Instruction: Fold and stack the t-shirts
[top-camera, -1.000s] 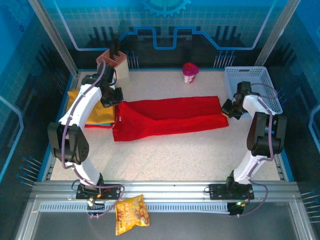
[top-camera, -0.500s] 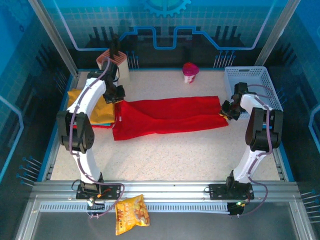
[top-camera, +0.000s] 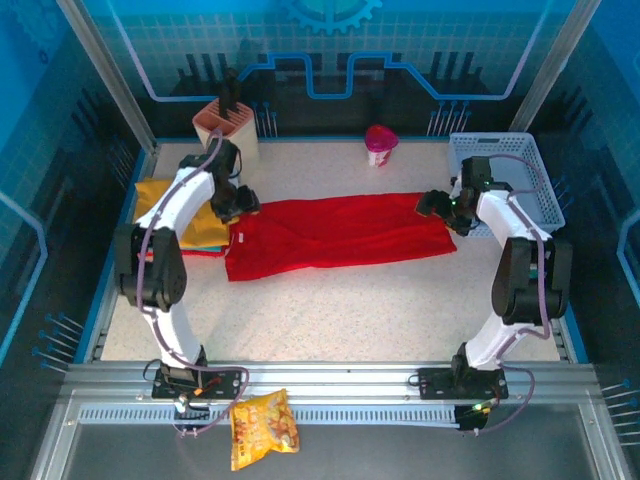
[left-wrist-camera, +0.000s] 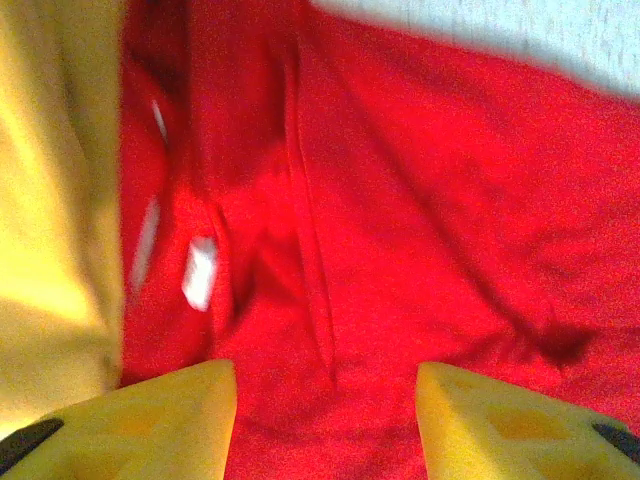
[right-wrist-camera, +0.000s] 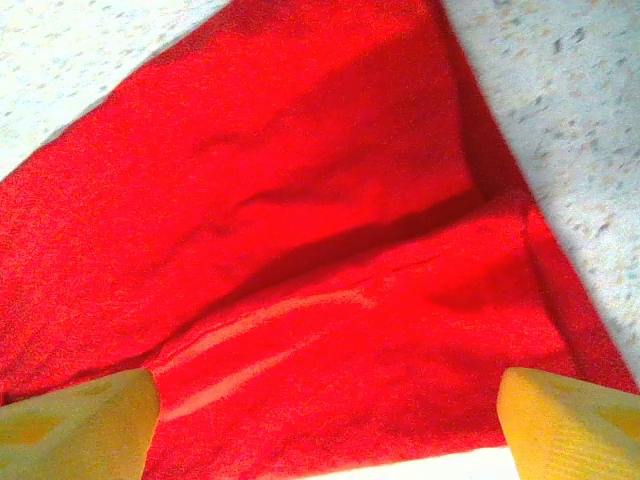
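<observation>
**Item 1 – red t-shirt** (top-camera: 335, 232): folded lengthwise into a long band, lying flat across mid table (top-camera: 350, 310), long axis L–R. Soft creases run along its length. White neck label (left-wrist-camera: 200, 272) shows at the L (collar) end.

**Item 2 – yellow t-shirt** (top-camera: 190, 225): folded, at the table's L edge, touching the red one's collar end.

**Item 3 – left end effector** (top-camera: 243, 203): over the red shirt's collar end, just beside the yellow cloth. Fingers (left-wrist-camera: 150, 410) are apart w/ a moderate gap and red fabric shows between them. Nothing is clamped. Can't tell if the tips touch the cloth.

**Item 4 – right end effector** (top-camera: 432, 203): over the red shirt's R end, near its far corner. Fingers (right-wrist-camera: 80, 420) are spread wide, w/ the cloth lying loose below and between them. Nothing is gripped.

**Misc:**
- White lattice basket (top-camera: 520, 160): far R corner, next to the R arm.
- Pink cup (top-camera: 380, 145): back centre, apart from the shirts.
- Tan holder (top-camera: 228, 120) w/ dark items: back L.
- Snack bag (top-camera: 264, 428): on the metal rail in front of the table, near the L arm's base.
</observation>
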